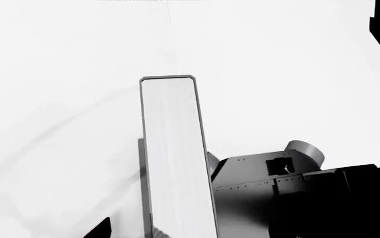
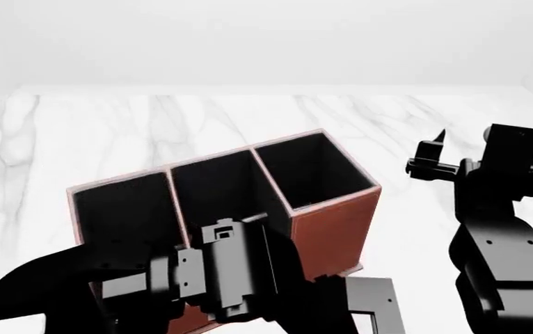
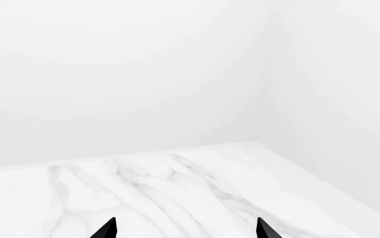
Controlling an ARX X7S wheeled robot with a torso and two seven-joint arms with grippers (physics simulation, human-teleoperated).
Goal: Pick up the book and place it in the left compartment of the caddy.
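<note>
1. The left arm reaches across the front of the reddish-brown caddy (image 2: 336,223) in the head view, its dark body covering the caddy's lower front wall and part of the leftmost bay.
2. The left gripper (image 1: 152,233) is open around the book (image 1: 176,163): in the left wrist view the book's white page edges, framed by a thin dark cover line, rise lengthwise out of the gripper, with a gap between the book and the fingertip on each side.
3. From the head view the book itself is hidden behind the left arm, so its position relative to the caddy's openings cannot be told.
4. The left compartment (image 2: 122,209), black-lined, sits at the caddy's left end; two more black-lined bays are visible to its right.
5. The caddy stands on a white marble-veined worktop (image 2: 90,132).
6. The right gripper (image 3: 185,230) hangs well apart from the caddy, off to its right above the worktop; its two dark fingertips (image 3: 108,229) stand wide apart with nothing between them in the right wrist view.
</note>
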